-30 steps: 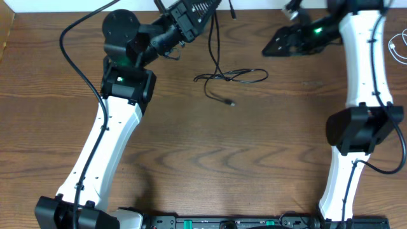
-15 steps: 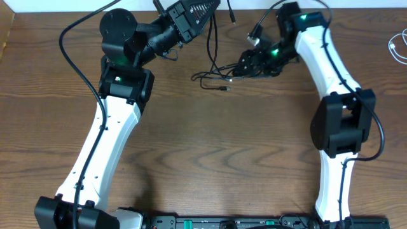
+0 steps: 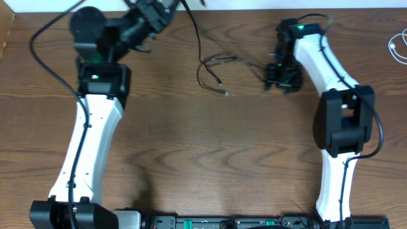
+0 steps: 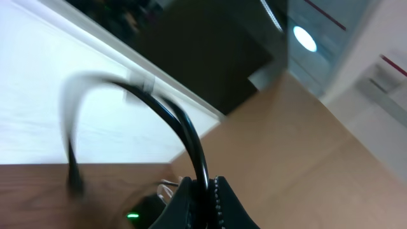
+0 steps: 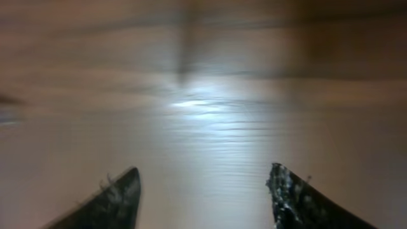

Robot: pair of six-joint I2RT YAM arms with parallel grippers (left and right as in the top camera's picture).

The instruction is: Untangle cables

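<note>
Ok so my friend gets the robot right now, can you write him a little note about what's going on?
Left claw: shut on a black cable, one end lifted at the table's far edge.
Right claw: open, empty, low over the wood right of the loops.
White cable: apart, at the right edge.
Not done: two black cables are still tangled together.
Left: the black ones probably need their loops pulled straight.

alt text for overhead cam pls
Two thin black cables lie tangled in loose loops near the top centre of a brown wooden table, one strand running up to the left gripper at the top edge. The right gripper hangs just right of the loops; a thin white cable sits at the right edge.
</note>
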